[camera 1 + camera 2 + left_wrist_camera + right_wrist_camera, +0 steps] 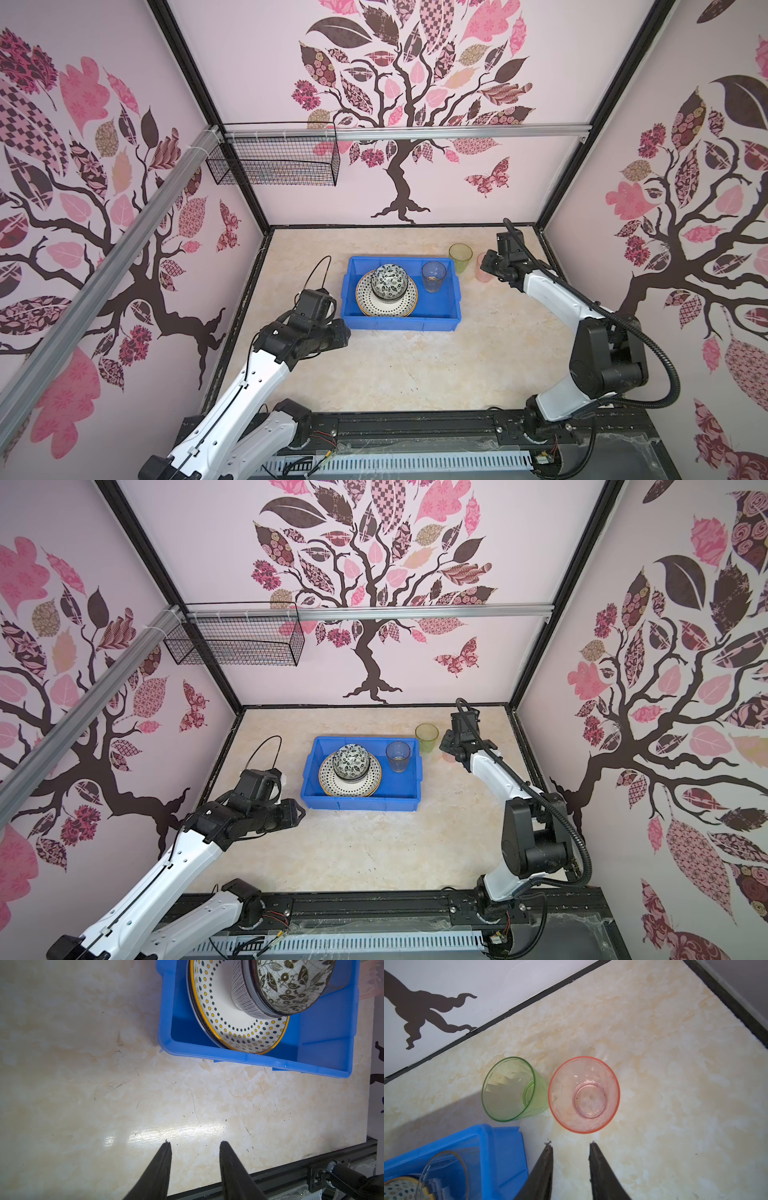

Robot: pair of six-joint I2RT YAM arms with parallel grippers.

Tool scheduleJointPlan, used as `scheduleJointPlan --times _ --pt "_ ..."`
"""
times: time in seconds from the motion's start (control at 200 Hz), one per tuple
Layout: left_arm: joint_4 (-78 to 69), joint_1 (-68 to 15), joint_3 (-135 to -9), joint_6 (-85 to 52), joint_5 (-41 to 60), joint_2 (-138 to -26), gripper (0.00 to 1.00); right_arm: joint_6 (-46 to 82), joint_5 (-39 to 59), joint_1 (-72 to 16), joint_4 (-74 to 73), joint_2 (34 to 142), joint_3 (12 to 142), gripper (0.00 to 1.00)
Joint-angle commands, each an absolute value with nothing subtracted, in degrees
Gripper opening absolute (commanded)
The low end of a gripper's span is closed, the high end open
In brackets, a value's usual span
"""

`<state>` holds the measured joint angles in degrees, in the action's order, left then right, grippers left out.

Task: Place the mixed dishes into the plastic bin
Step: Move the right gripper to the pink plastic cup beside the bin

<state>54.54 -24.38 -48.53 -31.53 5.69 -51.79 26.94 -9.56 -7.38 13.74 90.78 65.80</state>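
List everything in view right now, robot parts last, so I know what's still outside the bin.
bin: one, blue, middle of the table.
plates: a stack, white with a dotted rim on top, number beneath unclear, inside the bin.
bowls: two, black-white leafy on a striped one, on top of the plates.
clear cup: one, colourless, upright in the bin beside the plates.
green cup: one, green, upright on the table behind the bin's far right corner.
pink cup: one, pink, upright on the table beside the green cup.
wire basket: one, black, hanging on the back rail.
table: one, cream marble.
left end effector: open, empty, beside the bin.
right end effector: open, empty, just short of the pink cup.
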Motion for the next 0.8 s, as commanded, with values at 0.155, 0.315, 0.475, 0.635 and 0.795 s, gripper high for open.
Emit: scheduleJointPlan --times 0.155,0.315,0.475,0.635,0.795 --pt "53.4 -24.2 -46.8 -31.5 6.3 -52.3 0.43 27.5 -10.1 -4.4 14.1 90.0 65.0 0.35" --pt "53.3 -24.2 -46.8 -31.4 6.2 -52.3 0.43 27.4 -9.9 -3.4 14.0 91.4 65.3 0.35" --pt "53.3 -24.2 -46.8 -31.2 6.2 -52.8 0.43 27.0 -9.1 -3.1 14.5 93.5 66.3 0.35" --pt "53.4 -24.2 -46.9 -31.0 6.0 -52.9 0.43 26.6 -10.0 -3.0 14.6 95.0 66.9 0.34" --pt "53.6 -24.2 -46.9 -30.8 5.4 -53.2 0.43 26.4 -10.3 -2.9 14.8 96.6 68.0 0.34"
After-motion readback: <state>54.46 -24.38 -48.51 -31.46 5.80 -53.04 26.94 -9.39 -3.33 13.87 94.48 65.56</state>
